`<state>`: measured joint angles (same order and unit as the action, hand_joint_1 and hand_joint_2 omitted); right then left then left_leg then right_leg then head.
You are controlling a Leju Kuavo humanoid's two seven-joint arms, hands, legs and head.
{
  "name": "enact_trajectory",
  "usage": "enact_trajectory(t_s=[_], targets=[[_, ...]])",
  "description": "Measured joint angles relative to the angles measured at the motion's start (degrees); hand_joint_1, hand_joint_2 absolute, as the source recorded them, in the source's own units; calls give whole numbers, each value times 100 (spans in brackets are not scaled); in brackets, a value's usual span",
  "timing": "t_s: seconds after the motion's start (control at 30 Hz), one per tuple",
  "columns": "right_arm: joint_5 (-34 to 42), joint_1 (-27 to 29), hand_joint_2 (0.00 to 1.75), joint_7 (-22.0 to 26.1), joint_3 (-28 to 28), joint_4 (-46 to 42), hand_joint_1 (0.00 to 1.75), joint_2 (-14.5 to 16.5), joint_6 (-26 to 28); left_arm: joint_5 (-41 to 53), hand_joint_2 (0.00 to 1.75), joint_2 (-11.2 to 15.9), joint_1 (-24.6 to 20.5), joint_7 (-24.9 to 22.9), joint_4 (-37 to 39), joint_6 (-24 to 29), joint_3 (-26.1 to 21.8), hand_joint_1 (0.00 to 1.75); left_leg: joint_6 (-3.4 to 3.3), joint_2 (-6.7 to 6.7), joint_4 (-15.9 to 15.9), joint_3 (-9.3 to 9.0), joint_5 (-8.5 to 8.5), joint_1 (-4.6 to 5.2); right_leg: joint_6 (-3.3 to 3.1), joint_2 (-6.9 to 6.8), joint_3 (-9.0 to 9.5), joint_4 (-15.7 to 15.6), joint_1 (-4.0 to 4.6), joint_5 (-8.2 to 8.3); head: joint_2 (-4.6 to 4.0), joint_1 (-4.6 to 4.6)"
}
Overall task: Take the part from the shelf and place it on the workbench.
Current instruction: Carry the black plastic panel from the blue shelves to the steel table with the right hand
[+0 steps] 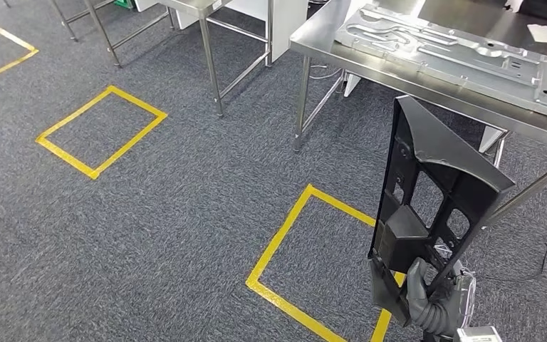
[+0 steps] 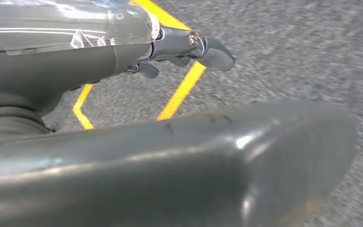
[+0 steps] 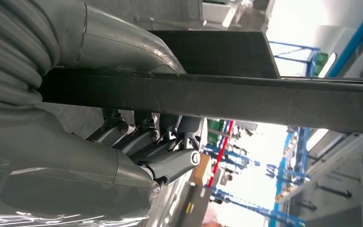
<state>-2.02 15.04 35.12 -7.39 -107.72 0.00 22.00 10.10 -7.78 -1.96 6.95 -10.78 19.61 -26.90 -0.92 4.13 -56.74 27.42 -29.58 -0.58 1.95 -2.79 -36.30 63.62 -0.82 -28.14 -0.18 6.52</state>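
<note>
**Black part held upright short of the workbench**

Right hand [image 1: 427, 288] grips the black part [image 1: 434, 192] by its lower end, at five o'clock; steel workbench [image 1: 370, 60] stands at one o'clock; left hand [image 2: 189, 47] hangs over carpet, fingers loosely apart, holding nothing.

Yellow tape squares [image 1: 101, 131] mark the grey carpet [image 1: 185, 214], one at ten o'clock, and a shiny metal plate [image 1: 456, 53] lies at one o'clock.

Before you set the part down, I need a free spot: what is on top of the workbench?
A large silver stamped panel lies on the workbench; the black part hides none of the near edge.
</note>
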Motion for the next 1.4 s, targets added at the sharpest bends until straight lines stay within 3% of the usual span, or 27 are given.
enact_trajectory(t_s=[0.07, 0.1, 0.17, 0.2, 0.23, 0.3, 0.37, 0.4, 0.43, 0.47, 0.5, 0.53, 0.6, 0.67, 0.73, 0.8, 0.87, 0.9, 0.93, 1.0, 1.07, 1.13, 1.23, 1.27, 1.33, 1.37, 1.4], targets=[[27, -29, 175, 9, -9, 18, 175, -20, -48, -26, 0, 0, -6, 1, 0, 20, -4, 0, 72, 125, -15, -95, -114, 37, -102, -264, 38, -364, 51, 260, -1, -2], [47, -44, 175, 16, -14, 32, 175, -27, -77, -44, 0, 1, -11, 2, 0, 35, -7, 0, 108, 187, -33, -139, -150, 54, -157, -264, 19, -375, 70, 223, -1, -2], [87, -62, 175, 28, -20, 55, 175, -34, -130, -75, 0, 2, -28, 11, 0, 63, -10, 0, 184, 237, -65, -199, -218, 57, -252, -85, 42, -392, 61, 239, 0, -2], [100, -75, 175, 33, -21, 66, 175, -35, -147, -86, 0, 2, -34, 19, 0, 74, -11, 0, 211, 126, -162, -191, -270, 40, -284, 9, 62, -402, 52, 234, 0, -1], [107, -96, 175, 37, -24, 76, 175, -36, -160, -94, 0, 2, -40, 27, 0, 80, -14, 0, 231, -21, -353, -107, -365, 21, -313, 95, 83, -410, 46, 235, 0, -1], [108, -136, 175, 41, -34, 101, 175, -37, -176, -97, 0, 1, -43, 40, 0, 84, -17, 0, 240, -301, -1066, 280, -681, -3, -358, 261, 96, -415, 47, 227, 0, -1], [108, -150, 175, 44, -44, 136, 175, -37, -191, -97, 0, 2, -37, 66, 0, 44, -19, 0, 232, -358, -1691, 706, -896, -3, -384, 446, 113, -413, 65, 210, 0, -1], [108, -149, 175, 45, -48, 154, 175, -37, -196, -97, 0, 4, -30, 84, 0, 10, -19, 0, 218, -367, -1740, 813, -841, 1, -392, 542, 130, -413, 80, 202, 0, -1], [108, -149, 175, 47, -52, 170, 175, -37, -200, -98, 0, 7, -22, 103, 0, -26, -20, 0, 192, -386, -1578, 827, -656, 8, -395, 638, 153, -413, 95, 195, 0, -1], [108, -149, 175, 50, -61, 180, 175, -37, -203, -101, 0, 10, -14, 120, 0, -51, -23, 0, 150, -448, -1237, 759, -376, 16, -395, 727, 176, -413, 109, 187, 0, -1], [108, -153, 175, 54, -72, 190, 175, -37, -206, -105, 0, 22, -7, 134, 0, -65, -29, 0, 89, -593, -869, 675, -126, 25, -393, 804, 188, -412, 114, 183, 0, -1], [108, -161, 175, 57, -81, 200, 175, -37, -208, -106, 0, 31, -3, 152, 0, -71, -36, 0, 38, -744, -556, 609, 17, 36, -378, 878, 182, -409, 105, 186, -1, -2], [97, -175, 175, 62, -97, 226, 175, -37, -197, -112, 0, 50, 1, 183, 0, -72, -48, 0, -35, -946, -269, 562, 112, 63, -314, 1006, 142, -408, 60, 191, -1, -2], [5, -173, 175, 52, -102, 246, 175, -37, -98, -123, 0, 49, -4, 213, 0, -72, -56, 0, -63, -864, -170, 504, 194, 63, -229, 1088, 129, -423, 37, 197, 0, -2], [-144, -182, 175, 28, -102, 263, 175, -34, 60, -134, 0, 41, -11, 241, 0, -72, -67, 0, -95, -755, -29, 413, 290, 27, -158, 829, 77, -287, 61, 81, 0, -3], [-231, -217, 175, 2, -102, 293, 175, -33, 155, -140, 0, 32, -9, 258, 0, -77, -82, 0, -112, -655, 54, 370, 328, 12, -85, 449, -181, 255, 56, -256, 0, -4], [-252, -234, 175, -12, -102, 330, 175, -32, 181, -146, 0, 23, -2, 262, 0, -81, -94, 0, -107, -560, 56, 369, 318, 6, -5, 331, -501, 905, -8, -529, 0, -4], [-254, -232, 175, -14, -102, 350, 175, -31, 186, -149, 0, 19, -1, 262, 0, -82, -97, 0, -95, -521, 51, 367, 306, -1, 33, 314, -555, 1022, -45, -524, 0, -4], [-256, -232, 175, -20, -102, 366, 175, -31, 192, -150, 0, 14, 0, 262, 0, -83, -100, 0, -77, -490, 40, 363, 288, -12, 67, 300, -478, 888, -78, -400, -1, -4], [-286, -235, 175, -56, -102, 383, 175, -31, 213, -150, 0, 8, -3, 262, 0, -86, -104, 0, -18, -454, 6, 346, 238, -31, 110, 269, -60, 123, -126, -43, -2, -4], [-369, -251, 175, -143, -102, 392, 175, -32, 255, -149, 0, 6, -12, 262, 0, -86, -109, 0, 59, -441, -30, 337, 174, -23, 65, 266, 268, -466, -118, 123, -1, -4], [-470, -295, 175, -279, -92, 407, 175, -32, 302, -149, 0, 5, -19, 262, 0, -85, -119, 0, 132, -435, -34, 323, 128, -9, -28, 285, 328, -553, -76, 98, -1, -4], [-636, -491, 175, -554, -38, 425, 175, -33, 321, -133, 0, 5, -29, 263, 0, -90, -136, 0, 221, -427, -203, 349, 10, -36, -160, 303, 377, -581, -90, 82, 0, -3], [-695, -605, 175, -645, -3, 436, 175, -33, 317, -120, 0, 6, -32, 270, 0, -97, -139, 0, 236, -427, -465, 465, -121, -44, -199, 305, 404, -594, -98, 75, 0, -3], [-844, -867, 175, -832, 97, 487, 175, -36, 308, -87, 0, 4, -32, 298, 0, -133, -140, 0, 247, -427, -1265, 888, -455, -49, -253, 304, 449, -594, -72, 33, -1, -3], [-944, -1006, 175, -932, 159, 533, 175, -48, 313, -72, 0, 3, -29, 316, 0, -156, -141, 0, 248, -427, -1619, 1108, -544, -49, -266, 309, 477, -593, -56, 8, -1, -3], [-1062, -1139, 175, -1022, 226, 587, 175, -63, 333, -57, 0, 2, -25, 331, 0, -180, -141, 0, 242, -427, -1802, 1254, -528, -48, -270, 317, 511, -592, -42, -21, -1, -3]])
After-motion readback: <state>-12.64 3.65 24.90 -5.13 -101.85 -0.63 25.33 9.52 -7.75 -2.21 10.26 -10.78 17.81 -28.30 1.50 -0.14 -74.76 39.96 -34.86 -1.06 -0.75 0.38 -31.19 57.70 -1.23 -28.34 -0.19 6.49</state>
